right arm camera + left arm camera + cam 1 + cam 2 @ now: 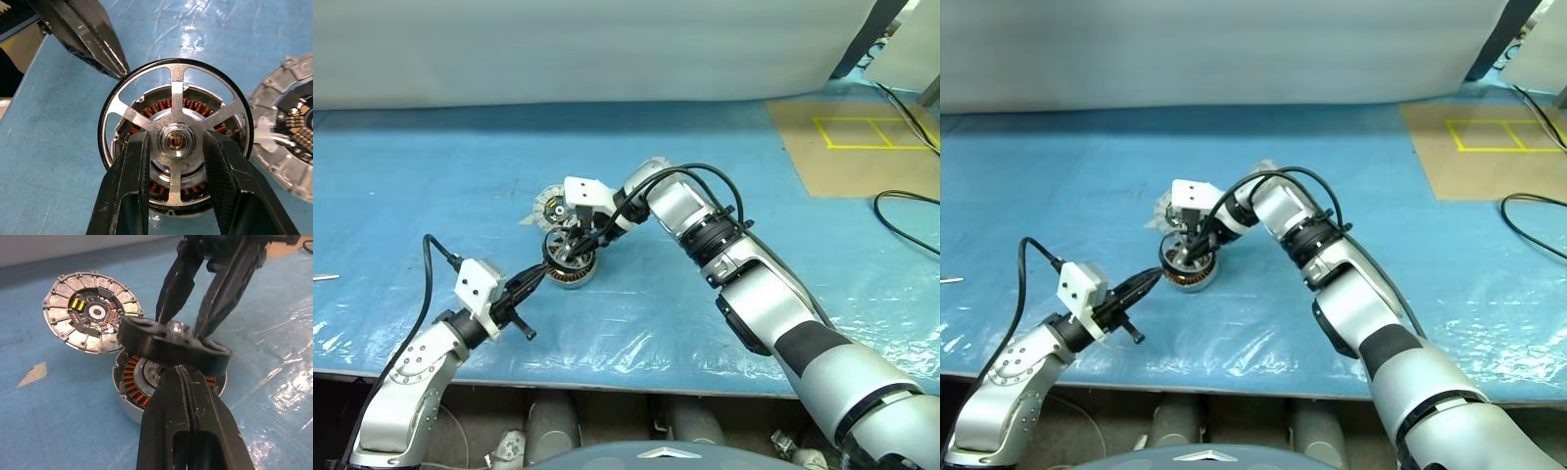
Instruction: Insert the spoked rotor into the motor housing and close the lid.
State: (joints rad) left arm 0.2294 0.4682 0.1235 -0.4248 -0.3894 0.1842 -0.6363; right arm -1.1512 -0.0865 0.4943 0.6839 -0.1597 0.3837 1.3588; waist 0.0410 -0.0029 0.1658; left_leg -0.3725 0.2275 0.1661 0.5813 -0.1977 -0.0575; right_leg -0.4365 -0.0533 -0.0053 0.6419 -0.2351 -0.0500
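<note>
My right gripper (177,141) is shut on the silvery hub of the spoked rotor (172,88), a black ring with thin metal spokes. It holds the rotor just above the motor housing (574,277), whose copper windings (133,378) show through the spokes. The rotor sits slightly tilted over the housing (161,106). My left gripper (540,277) is shut with nothing in it, its tips (181,371) at the rotor's near rim (161,345); I cannot tell whether they touch. The lid (90,311) lies just beyond the housing with its segmented face up, seemingly propped against it.
The parts rest on a blue plastic-covered table (431,176). A small pale scrap (33,374) lies near the lid. A brown board with yellow tape lines (862,132) and black cables (906,220) are at the far right. The table's front edge (607,377) runs close below my arms.
</note>
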